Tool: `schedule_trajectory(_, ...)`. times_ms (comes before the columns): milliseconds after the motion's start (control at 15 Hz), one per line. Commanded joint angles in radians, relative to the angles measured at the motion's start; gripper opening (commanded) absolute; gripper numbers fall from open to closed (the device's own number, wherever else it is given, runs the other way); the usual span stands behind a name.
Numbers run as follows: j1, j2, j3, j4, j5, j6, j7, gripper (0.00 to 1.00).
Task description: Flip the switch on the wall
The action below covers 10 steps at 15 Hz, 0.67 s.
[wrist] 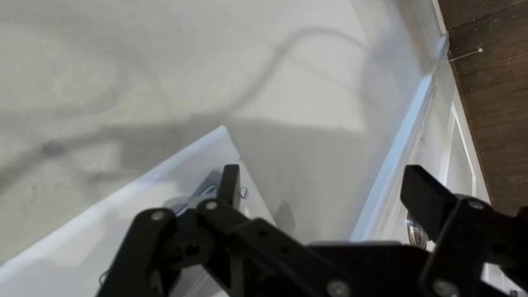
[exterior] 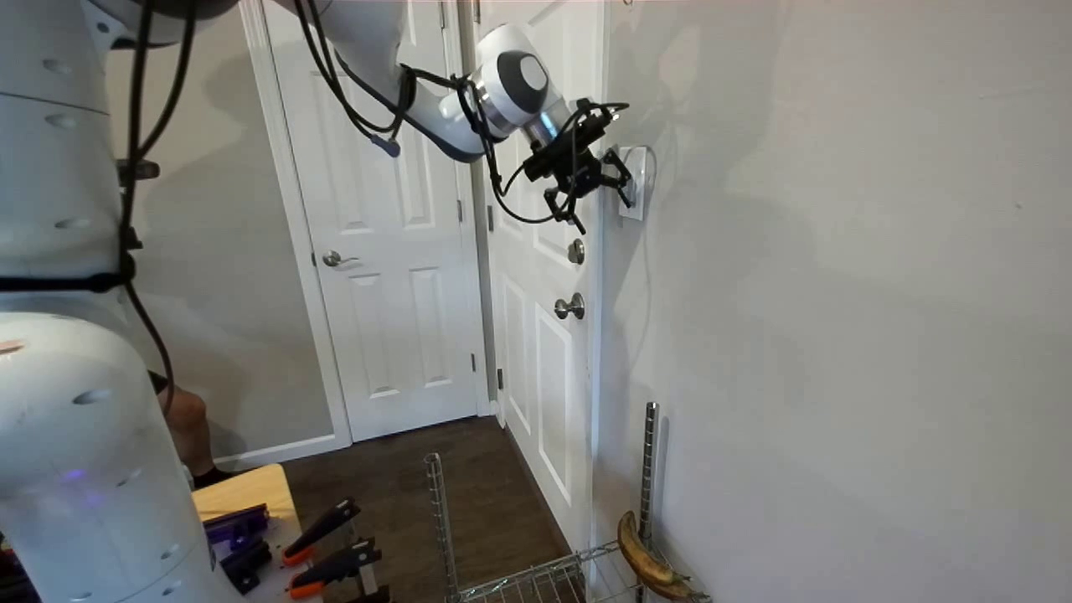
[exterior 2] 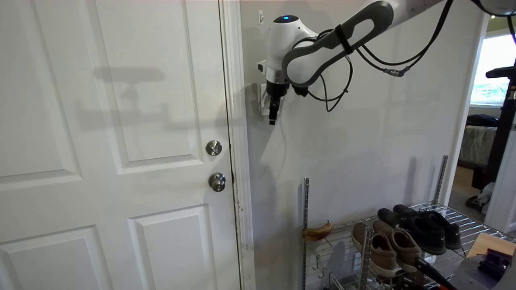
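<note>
The switch is a white upright plate on the wall beside the door frame, in both exterior views (exterior: pixel 639 172) (exterior 2: pixel 264 102). In the wrist view the switch plate (wrist: pixel 86 243) fills the lower left, partly hidden by a finger. The wall (exterior: pixel 837 293) is light grey-white and also shows in the wrist view (wrist: pixel 288 78). My gripper (exterior: pixel 605 216) is open and empty, fingers wide apart in the wrist view (wrist: pixel 321 177). One finger is in front of the plate, over its toggle area; contact cannot be told. The other finger is over the door side.
A white door (exterior 2: pixel 161 201) with a deadbolt (exterior 2: pixel 213 148) and round knob (exterior 2: pixel 217 182) stands beside the switch. Below is a wire rack (exterior: pixel 528 578) with a banana (exterior 2: pixel 317 232) and shoes (exterior 2: pixel 397 245). Clamps (exterior: pixel 335 565) lie near the robot base.
</note>
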Motion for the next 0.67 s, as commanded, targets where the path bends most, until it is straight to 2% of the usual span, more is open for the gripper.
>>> schedule_trajectory(0,0.001,-0.011,-0.001,-0.006,-0.061,0.037,0.031,1.0)
schedule_trajectory(333,0.0,-0.054,0.019,-0.048,0.032,-0.011,0.025,1.0)
schedule_trajectory(600,0.014,-0.155,0.039,-0.143,0.067,-0.035,0.107,1.0)
